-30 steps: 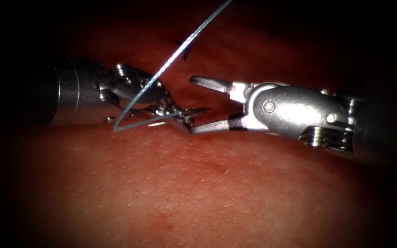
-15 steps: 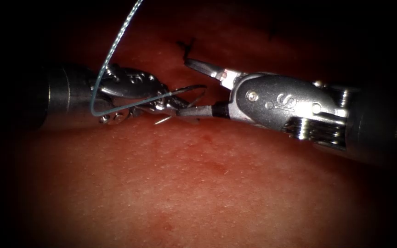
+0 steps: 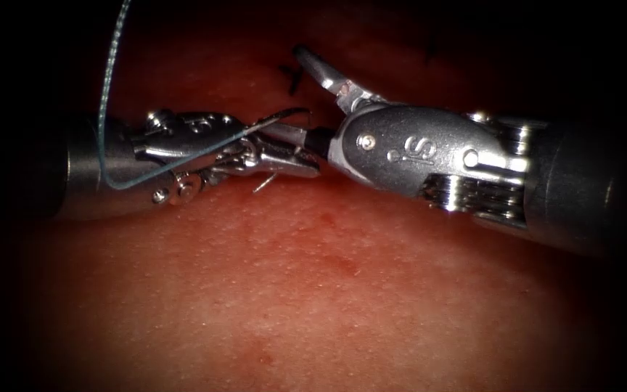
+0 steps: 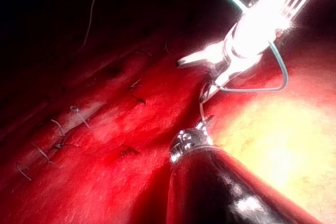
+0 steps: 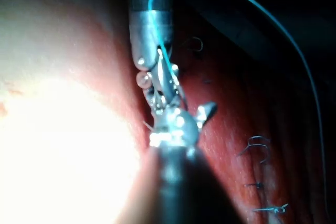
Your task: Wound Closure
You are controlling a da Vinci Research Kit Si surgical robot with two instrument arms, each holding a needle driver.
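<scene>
Since the earlier endoscope frames, the right tool [image 3: 312, 109] has slid leftward until its lower jaw overlaps the left tool [image 3: 288, 149], and the thread [image 3: 110, 87] has swung from a slant toward the upper right to a near-vertical rise beside the left tool's shaft.

Now the right tool's jaws stand spread: the upper one points up and left over the tissue [image 3: 313, 290], the lower one lies tucked against the left tool's tips. The left tool's jaws are pressed together on the curved needle [image 3: 284, 116], gripping it partway along its body. One end of the needle arcs up above these jaws, toward the right tool's open mouth, and a short bright end pokes out just below them, close over the tissue surface; the needle does not appear to be in the tissue. From the left tool's jaws the thread runs back along its wrist, bends in a loop beside the shaft, then climbs out of sight.

In the left wrist view, finished stitches [image 4: 63, 129] cross the cut [image 4: 105, 108], well away from both tools. The right wrist view shows the thread [image 5: 252, 9] arching high from the left tool [image 5: 160, 85] over stitches [image 5: 257, 148].
</scene>
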